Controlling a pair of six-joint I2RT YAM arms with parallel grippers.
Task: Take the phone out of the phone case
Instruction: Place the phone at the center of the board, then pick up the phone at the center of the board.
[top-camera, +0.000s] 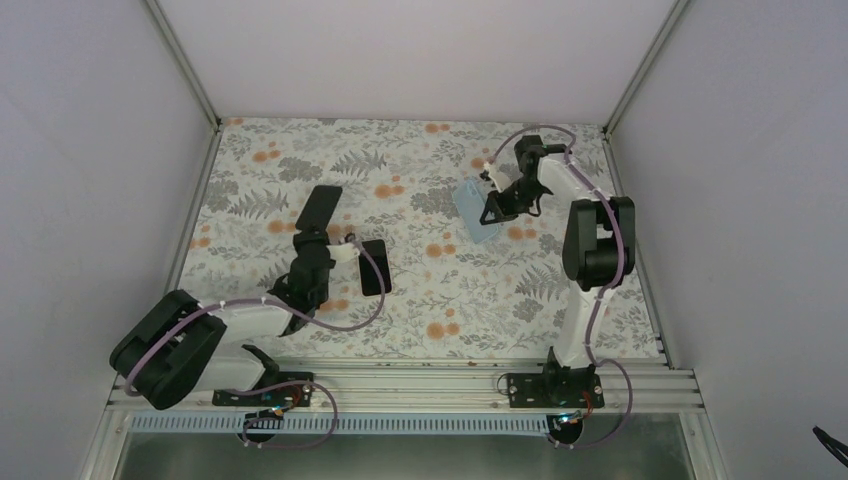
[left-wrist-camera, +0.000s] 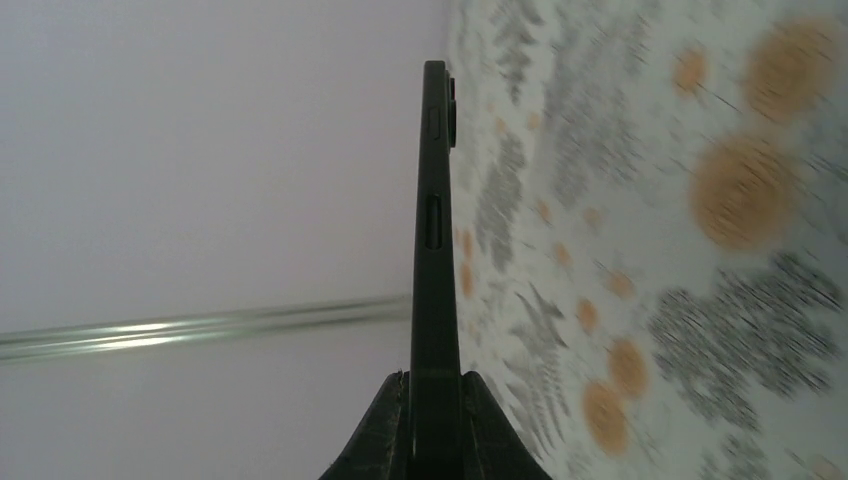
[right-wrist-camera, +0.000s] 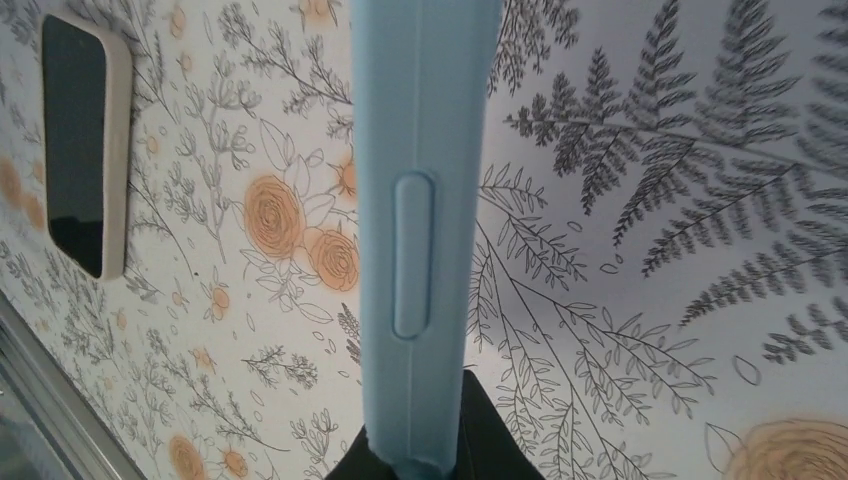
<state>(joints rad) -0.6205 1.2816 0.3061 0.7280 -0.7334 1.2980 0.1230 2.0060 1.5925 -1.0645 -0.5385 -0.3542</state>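
**Left:** gripping the black phone (top-camera: 322, 205) by its near end with the left claw (top-camera: 313, 235), pinching both flat faces between the fingers (left-wrist-camera: 380, 432) and so closing narrowly on it. Holding it raised over the left-far part of the floral surface (top-camera: 430, 290). Showing, in the left wrist view, only the thin edge of the phone, standing straight up out of the fingertips, with two side buttons (left-wrist-camera: 433, 220) along it and the patterned surface appearing blurred on the right.

**Middle:** leaving a broad stretch of surface between phone and case; sitting fully out of the case and well apart from it.

**Right:** clamping the light-blue phone case (top-camera: 468, 205) by one end in the right claw (top-camera: 493, 212), at the right-far part of the surface. Presenting, in the right wrist view, the case edge-on, rising from between the dark fingers (right-wrist-camera: 490, 445), with a raised oblong button moulding (right-wrist-camera: 413, 255) on the side. Lying flat on the surface to the left of the case in that view, and apart from it: a dark-screened slab (right-wrist-camera: 85, 145) with a pale rim.
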